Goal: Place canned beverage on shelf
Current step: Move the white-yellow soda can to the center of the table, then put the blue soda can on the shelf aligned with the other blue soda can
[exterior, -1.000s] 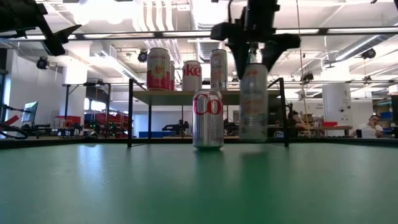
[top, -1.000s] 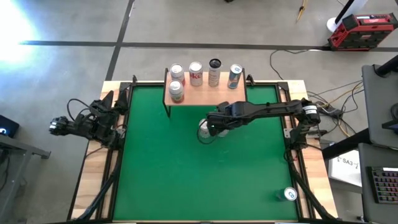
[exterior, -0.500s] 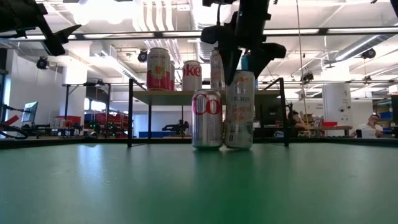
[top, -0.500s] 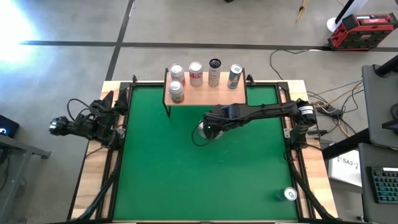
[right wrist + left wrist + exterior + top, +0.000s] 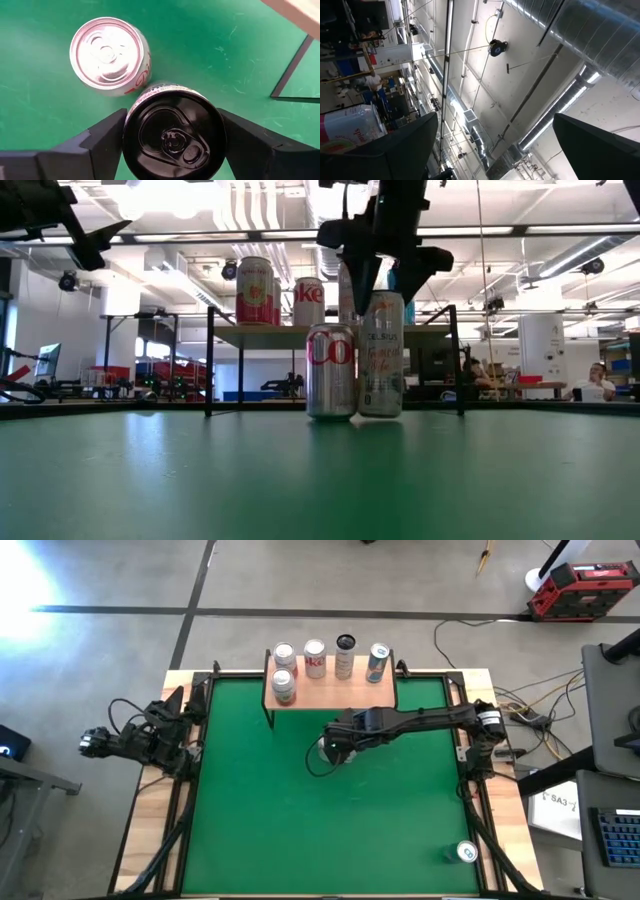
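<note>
The right claw (image 5: pixel 385 268), just above the middle of the low view, has come down. A second ago it carried the tall slim can (image 5: pixel 381 355) clear of the table. Now that can stands on the green mat (image 5: pixel 290 820), upright and right up against the silver cola can (image 5: pixel 331 370). The claw sits over the slim can's black top, but whether it grips or has let go I cannot tell. By my reckoning this means the can is parked on the mat in front of the shelf (image 5: pixel 330 692), not on it, so the placing is not done for this one.

The left claw (image 5: pixel 495 147) waits at the left edge of the high view, spread wide and holding nothing.

Counting cans:
- Five are on the shelf board at the top centre of the high view.
- Two are together at the middle of the mat.
- One stray can (image 5: pixel 466 852) is at the lower right.

That makes eight cans, with one shelf and two arms.
</note>
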Motion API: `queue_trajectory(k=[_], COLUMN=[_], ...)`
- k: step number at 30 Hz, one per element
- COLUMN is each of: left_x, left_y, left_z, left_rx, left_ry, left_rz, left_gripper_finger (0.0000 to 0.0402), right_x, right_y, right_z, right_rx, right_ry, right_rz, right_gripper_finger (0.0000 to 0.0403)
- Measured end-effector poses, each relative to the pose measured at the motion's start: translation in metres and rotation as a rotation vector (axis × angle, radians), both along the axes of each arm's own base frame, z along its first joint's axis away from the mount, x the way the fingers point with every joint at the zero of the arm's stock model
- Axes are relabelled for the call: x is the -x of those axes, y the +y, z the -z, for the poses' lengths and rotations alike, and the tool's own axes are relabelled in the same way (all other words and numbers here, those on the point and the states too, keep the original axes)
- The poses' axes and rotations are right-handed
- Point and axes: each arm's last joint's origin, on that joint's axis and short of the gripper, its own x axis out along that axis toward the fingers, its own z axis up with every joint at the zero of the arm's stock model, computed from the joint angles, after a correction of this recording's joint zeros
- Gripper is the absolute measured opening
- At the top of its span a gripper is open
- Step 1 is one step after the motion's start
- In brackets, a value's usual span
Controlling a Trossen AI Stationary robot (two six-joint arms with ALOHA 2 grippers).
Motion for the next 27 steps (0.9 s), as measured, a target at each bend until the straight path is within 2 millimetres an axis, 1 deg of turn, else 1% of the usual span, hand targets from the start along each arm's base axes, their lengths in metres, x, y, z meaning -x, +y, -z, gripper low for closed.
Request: queue_trajectory(k=[3,11,13,15,18,22,25,27], left_x=[0.0,0.0,0.0,0.0,0.0,0.0,0.0,0.0], left_y=[0.0,0.0,0.0,0.0,0.0,0.0,0.0,0.0], left_z=[0.0,0.0,0.0,0.0,0.0,0.0,0.0,0.0], left_rx=[0.0,0.0,0.0,0.0,0.0,0.0,-0.001,-0.001], left_ry=[0.0,0.001,0.001,0.0,0.001,0.002,0.003,0.003], left_rz=[0.0,0.0,0.0,0.0,0.0,0.0,0.0,0.0], left_gripper_finger=[0.038,0.038,0.038,0.038,0.038,0.038,0.038,0.038], right_x=[0.001,0.006,0.01,0.016,0.035,0.066,0.081,0.095], right_y=[0.001,0.001,0.001,0.005,0.022,0.053,0.08,0.095], right_z=[-0.001,-0.004,-0.007,-0.012,-0.023,-0.038,-0.044,-0.044], right_rx=[0.034,0.035,0.038,0.061,0.074,0.074,0.039,0.022], right_ry=[0.008,0.023,0.03,0.035,0.045,0.058,-0.049,-0.073], right_rz=[0.014,0.019,0.038,0.095,0.216,0.417,0.512,0.556], right_gripper_finger=[0.0296,0.0385,0.0395,0.0397,0.0399,0.04,0.04,0.04])
